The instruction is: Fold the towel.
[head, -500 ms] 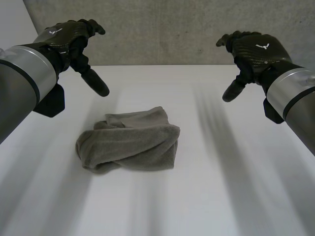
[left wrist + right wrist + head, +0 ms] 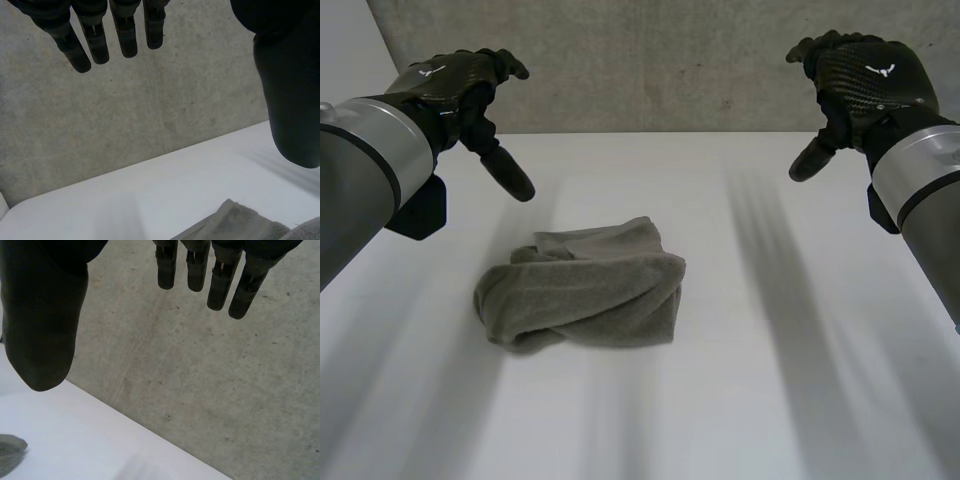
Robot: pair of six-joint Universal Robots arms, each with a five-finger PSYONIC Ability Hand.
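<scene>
Towel: I see the towel (image 2: 582,290) lying left of centre on the white table (image 2: 770,350), a grey bundle doubled over on itself, thick and rounded along its left side, with a thinner layer sticking out at the far edge.
Left hand: my left hand (image 2: 460,85) hangs in the air over the far left of the table, well apart from the towel. Its fingers (image 2: 95,35) are straight and spread, the thumb (image 2: 292,100) stands wide of them, and it holds nothing.
Right hand: my right hand (image 2: 855,85) hangs over the far right, further from the towel than the left. Its fingers (image 2: 197,267) are relaxed and apart, and nothing is in its grasp.
Background: a concrete wall (image 2: 650,60) stands behind the far edge of the table.
Step in hand: I judge this a hands-off point, since neither hand touches the cloth. The towel looks loosely folded, its layers uneven and its edges not lined up.
Next move: if I want a cleaner fold, I would bring both hands down and inward to the bundle, one to the protruding far layer and one to the rounded left side. I would then pinch the edges and square them before laying one half over the other.
</scene>
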